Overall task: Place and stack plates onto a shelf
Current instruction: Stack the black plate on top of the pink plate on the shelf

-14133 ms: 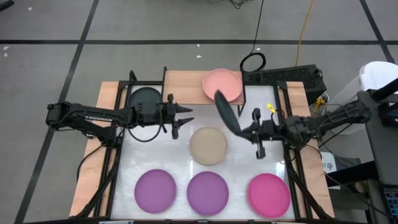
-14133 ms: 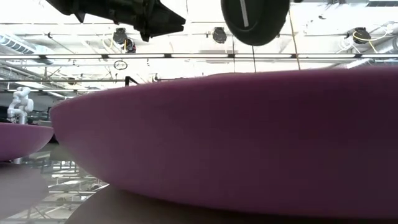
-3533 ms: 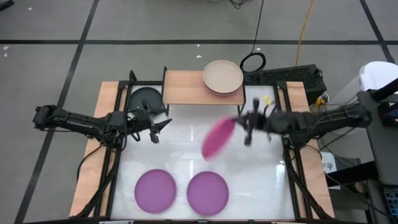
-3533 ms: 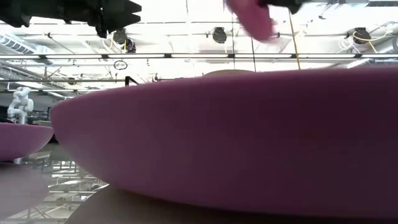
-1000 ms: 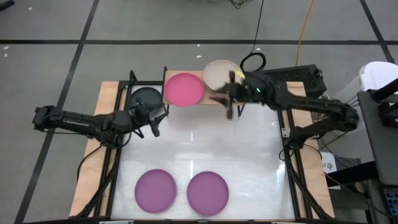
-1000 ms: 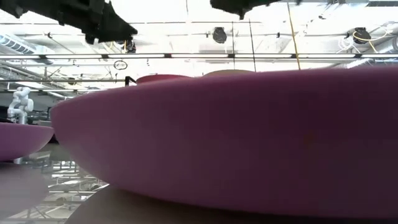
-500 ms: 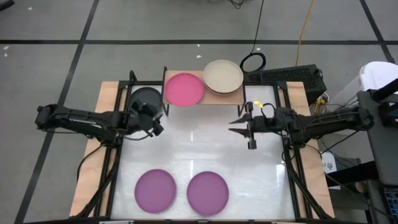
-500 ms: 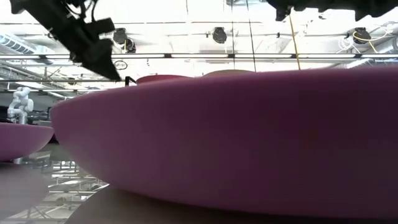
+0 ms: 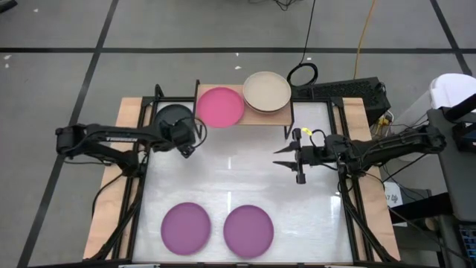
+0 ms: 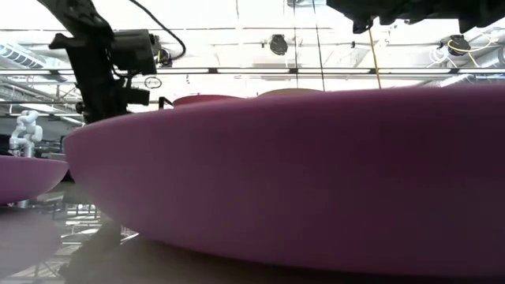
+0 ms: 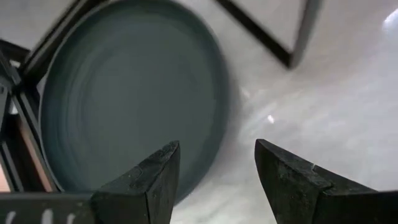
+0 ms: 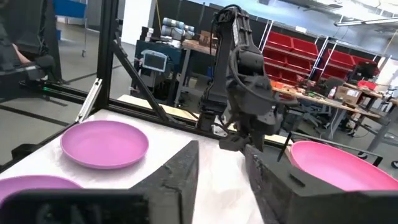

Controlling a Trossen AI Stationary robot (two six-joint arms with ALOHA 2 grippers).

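Plates: two purple plates lie nearest, well in front of the shelf, where a magenta plate and a beige-topped stack already sit. Left of the shelf, the left gripper, fingers spread and empty, hangs over the black plate; pinching its rim likely comes next. The right gripper waits apart, fingers spread, with bare table before the shelf.

Past the right pincer, whose two dark fingers stand parted with nothing between them, a purple plate lies flat on the white table, a magenta pink plate sits to the other side, and the left arm stands between them.
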